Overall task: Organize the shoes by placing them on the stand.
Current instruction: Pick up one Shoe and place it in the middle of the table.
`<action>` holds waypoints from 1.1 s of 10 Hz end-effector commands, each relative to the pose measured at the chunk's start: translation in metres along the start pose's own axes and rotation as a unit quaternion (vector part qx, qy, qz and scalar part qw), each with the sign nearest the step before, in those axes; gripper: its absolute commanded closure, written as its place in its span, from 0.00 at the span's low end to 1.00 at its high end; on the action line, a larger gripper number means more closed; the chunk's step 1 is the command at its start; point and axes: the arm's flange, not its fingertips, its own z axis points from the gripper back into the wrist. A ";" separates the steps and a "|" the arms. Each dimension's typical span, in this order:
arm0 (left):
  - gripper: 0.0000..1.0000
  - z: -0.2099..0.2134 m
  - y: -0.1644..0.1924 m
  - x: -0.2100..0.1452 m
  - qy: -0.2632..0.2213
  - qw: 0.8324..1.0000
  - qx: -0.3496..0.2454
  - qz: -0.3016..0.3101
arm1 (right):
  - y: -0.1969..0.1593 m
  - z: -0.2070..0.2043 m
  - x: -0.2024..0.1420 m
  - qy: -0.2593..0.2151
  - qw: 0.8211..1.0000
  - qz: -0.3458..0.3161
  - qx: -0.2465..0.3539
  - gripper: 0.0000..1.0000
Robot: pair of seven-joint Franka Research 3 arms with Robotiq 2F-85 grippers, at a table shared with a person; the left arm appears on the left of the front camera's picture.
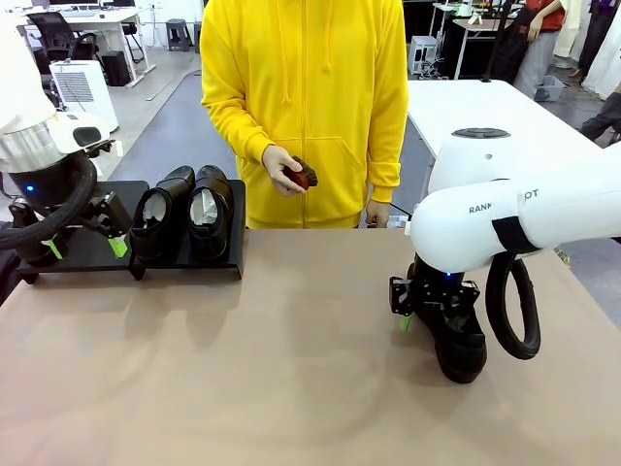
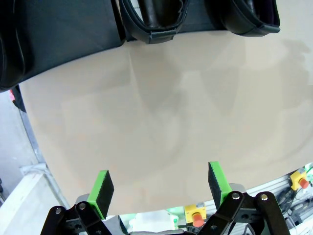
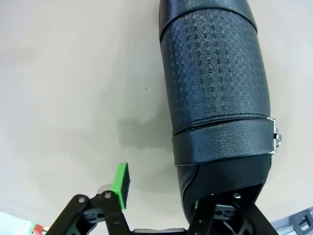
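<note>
Two glossy black shoes [image 1: 160, 218] [image 1: 211, 212] stand side by side on the right part of the low black stand [image 1: 184, 267], white paper showing inside them. My left gripper [image 1: 85, 248] hangs open over the stand's left part, beside those shoes; its wrist view shows the stand [image 2: 63, 24] and three shoes [image 2: 154, 19] [image 2: 249, 17] beyond the green pads [image 2: 102, 191]. A fourth shoe [image 1: 461, 345] lies on the table at the right. My right gripper [image 1: 427, 320] is down at its heel. One green pad [image 3: 121, 186] stands apart from the shoe [image 3: 215, 83]; the other finger is hidden by the heel.
A person in a yellow hoodie stands at the far edge, holding a small dark-red brush [image 1: 303, 175] in one hand. The beige tabletop [image 1: 243, 369] stretches bare between the stand and the right shoe. A white table [image 1: 485, 107] stands behind at the right.
</note>
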 end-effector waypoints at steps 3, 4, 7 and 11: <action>0.00 -0.001 0.002 -0.001 -0.004 1.000 -0.001 -0.001 | 0.001 0.001 0.004 -0.001 0.999 0.021 -0.033 1.00; 0.00 -0.001 0.002 -0.001 -0.004 1.000 -0.001 -0.001 | 0.001 0.000 0.003 -0.007 0.999 0.022 -0.042 1.00; 0.00 -0.001 0.002 -0.001 -0.004 1.000 -0.001 -0.001 | -0.001 0.001 0.002 -0.019 0.999 0.016 -0.045 1.00; 0.00 -0.001 0.002 -0.001 -0.004 1.000 -0.001 -0.001 | -0.004 -0.001 0.000 -0.008 0.999 0.026 -0.037 1.00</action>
